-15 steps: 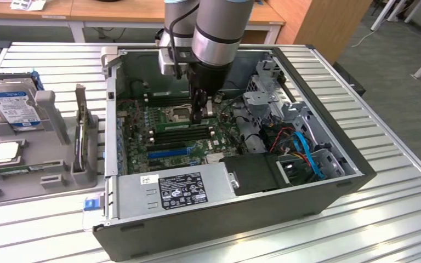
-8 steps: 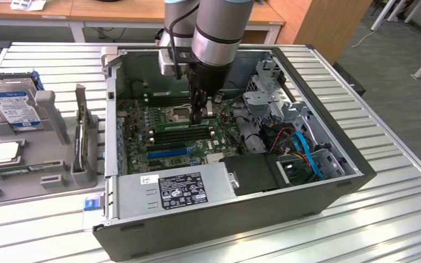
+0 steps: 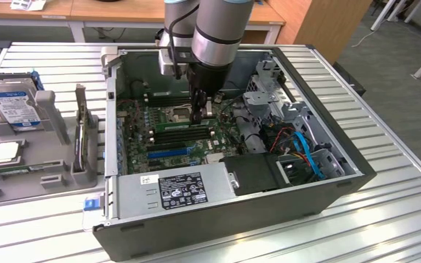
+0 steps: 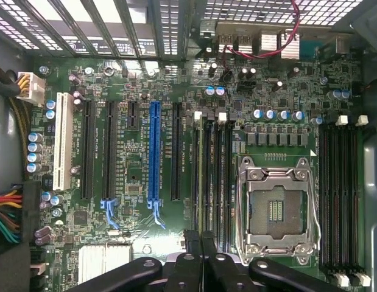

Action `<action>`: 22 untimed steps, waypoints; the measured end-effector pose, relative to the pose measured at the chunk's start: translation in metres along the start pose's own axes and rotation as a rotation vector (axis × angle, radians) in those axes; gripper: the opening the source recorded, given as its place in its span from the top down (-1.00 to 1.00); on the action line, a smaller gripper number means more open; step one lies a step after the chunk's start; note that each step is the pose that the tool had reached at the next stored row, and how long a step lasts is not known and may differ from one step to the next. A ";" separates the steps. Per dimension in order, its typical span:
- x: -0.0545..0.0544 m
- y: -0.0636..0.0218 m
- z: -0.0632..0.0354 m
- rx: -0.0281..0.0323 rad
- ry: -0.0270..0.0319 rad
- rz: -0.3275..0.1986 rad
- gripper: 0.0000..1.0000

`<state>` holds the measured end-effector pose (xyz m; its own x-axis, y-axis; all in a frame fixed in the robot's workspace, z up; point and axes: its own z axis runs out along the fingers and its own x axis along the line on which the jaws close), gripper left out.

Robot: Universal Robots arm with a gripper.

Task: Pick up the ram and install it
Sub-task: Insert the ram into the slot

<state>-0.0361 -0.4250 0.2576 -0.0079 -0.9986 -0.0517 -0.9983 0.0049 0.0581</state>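
The ram [image 4: 211, 173] is a thin green stick with dark chips. It stands in one of the black memory slots beside the empty processor socket [image 4: 274, 210]. In the exterior view the ram [image 3: 184, 127] shows as a green strip on the motherboard inside the open computer case [image 3: 342, 181]. My gripper [image 4: 198, 238] is shut with nothing visible between its black fingers. It hangs just over one end of the memory slots, and I cannot tell whether it touches the ram. In the exterior view the gripper [image 3: 201, 112] reaches straight down into the case, close above the ram.
A grey fixture [image 3: 57, 181] at the exterior view's left holds a blue-labelled hard drive [image 3: 13, 107], a silver processor chip [image 3: 4, 152] and a thin board on edge [image 3: 81, 129]. Inside the case are a power supply [image 3: 177, 189], drive cages [image 3: 269, 101] and blue cables [image 3: 306, 156].
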 end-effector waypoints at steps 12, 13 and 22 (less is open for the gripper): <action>0.000 -0.0004 0.0072 0.0001 0.0002 0.000 0.77; 0.000 -0.0004 0.0072 0.0001 0.0002 0.000 0.77; -0.001 -0.0004 0.0075 0.0002 0.0000 0.000 0.77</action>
<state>-0.0361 -0.4234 0.2501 -0.0080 -0.9986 -0.0517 -0.9983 0.0050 0.0579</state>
